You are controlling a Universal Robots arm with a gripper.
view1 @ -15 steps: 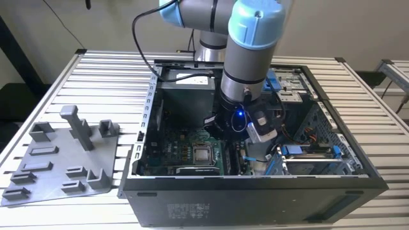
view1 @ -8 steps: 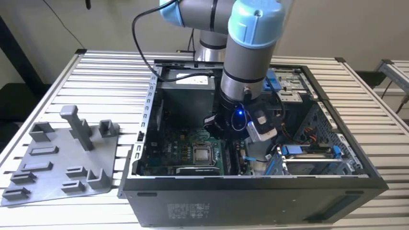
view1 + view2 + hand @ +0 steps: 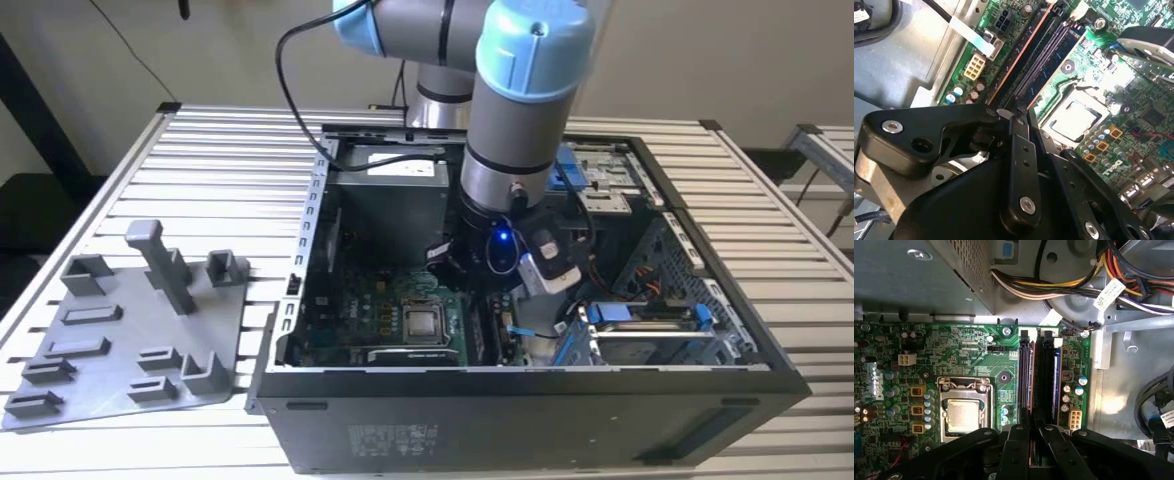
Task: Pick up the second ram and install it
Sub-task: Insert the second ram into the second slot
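On the exterior view's left, a grey plastic tray (image 3: 127, 340) with upright posts lies on the slatted tabletop (image 3: 227, 160), just beside the open computer case (image 3: 534, 400). Further right, inside the case, the green motherboard (image 3: 360, 320) lies flat with its processor socket (image 3: 424, 322) near the middle. My arm (image 3: 514, 130) reaches down into the case from above, and my pincer (image 3: 497, 290) hangs low over the board, just to the right of the socket, above the memory slots (image 3: 487, 335).

In the first wrist view, the socket (image 3: 963, 412) sits toward the left and the memory slots (image 3: 1039, 375) run away from my fingers (image 3: 1016, 450). My fingers are drawn close together, with a thin copper-edged strip showing in the narrow gap between them; I take it to be the second ram (image 3: 1034, 452), pinched edge-on and lined up with the slots, its lower edge at or just above them. I cannot tell whether it touches a slot.

In the second wrist view, the dark slots (image 3: 1039, 60) stretch diagonally ahead of my fingers (image 3: 1021, 165), and the socket (image 3: 1074, 120) lies to their right.
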